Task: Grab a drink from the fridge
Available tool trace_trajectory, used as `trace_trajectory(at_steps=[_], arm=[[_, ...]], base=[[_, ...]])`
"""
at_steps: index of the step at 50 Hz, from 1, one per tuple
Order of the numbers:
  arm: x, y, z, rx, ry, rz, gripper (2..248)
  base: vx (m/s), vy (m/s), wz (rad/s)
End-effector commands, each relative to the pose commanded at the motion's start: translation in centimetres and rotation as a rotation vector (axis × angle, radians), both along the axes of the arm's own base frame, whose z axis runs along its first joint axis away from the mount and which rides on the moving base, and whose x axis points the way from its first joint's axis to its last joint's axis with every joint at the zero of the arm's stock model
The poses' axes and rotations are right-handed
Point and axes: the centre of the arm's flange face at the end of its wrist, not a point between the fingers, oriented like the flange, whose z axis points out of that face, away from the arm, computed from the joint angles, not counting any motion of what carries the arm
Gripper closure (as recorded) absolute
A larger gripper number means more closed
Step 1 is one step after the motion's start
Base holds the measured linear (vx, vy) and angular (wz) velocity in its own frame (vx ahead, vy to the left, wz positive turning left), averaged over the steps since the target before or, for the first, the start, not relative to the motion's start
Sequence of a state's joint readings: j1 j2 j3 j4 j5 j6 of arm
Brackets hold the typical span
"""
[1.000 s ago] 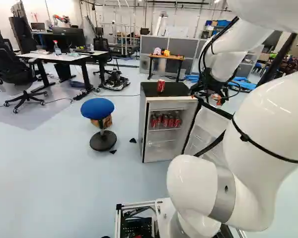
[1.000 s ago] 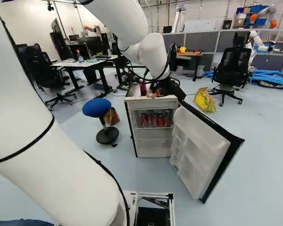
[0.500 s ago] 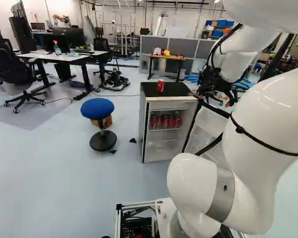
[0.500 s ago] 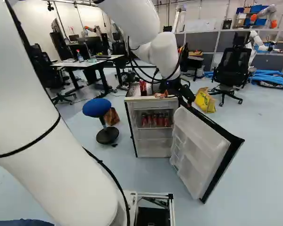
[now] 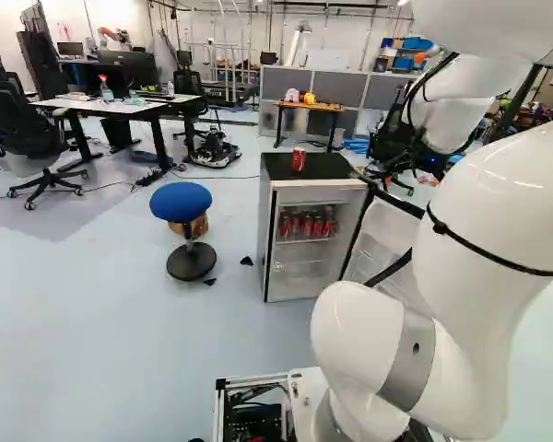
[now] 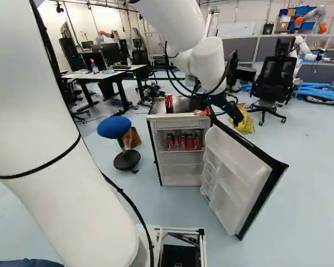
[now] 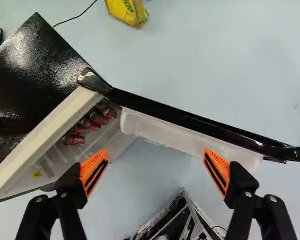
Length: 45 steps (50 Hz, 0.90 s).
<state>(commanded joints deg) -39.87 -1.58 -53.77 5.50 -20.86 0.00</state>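
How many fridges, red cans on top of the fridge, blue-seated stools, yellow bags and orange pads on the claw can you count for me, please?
Fridge: 1
Red can on top: 1
Blue-seated stool: 1
Yellow bag: 1
Orange pads on the claw: 2
Total: 6

It's bright in here, the light soft and even. Beside the fingers [image 7: 93, 172], past the one nearer the fridge, speckled glare whitens the black fridge top [image 7: 37, 57]. Ahead of them, thin shiny streaks run along the dark door edge [image 7: 190, 120]. Closer by that same finger, the cans [image 7: 108, 111] sit in dimmer light. Far beyond the fingers, the back wall [image 5: 74, 18] is nearly washed out.
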Motion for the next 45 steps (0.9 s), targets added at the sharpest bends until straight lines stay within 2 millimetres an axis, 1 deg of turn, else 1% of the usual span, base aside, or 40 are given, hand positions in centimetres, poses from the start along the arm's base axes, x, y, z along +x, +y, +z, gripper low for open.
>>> trace_trajectory(at_steps=[38, 45], arm=[[0.3, -7.1, 0.0, -0.006, -0.006, -0.098, 3], [0.7, -8.5, -0.5, -0.002, -0.002, -0.112, 3]], base=[[0.0, 0.0, 0.0], [0.0, 0.0, 0.0]])
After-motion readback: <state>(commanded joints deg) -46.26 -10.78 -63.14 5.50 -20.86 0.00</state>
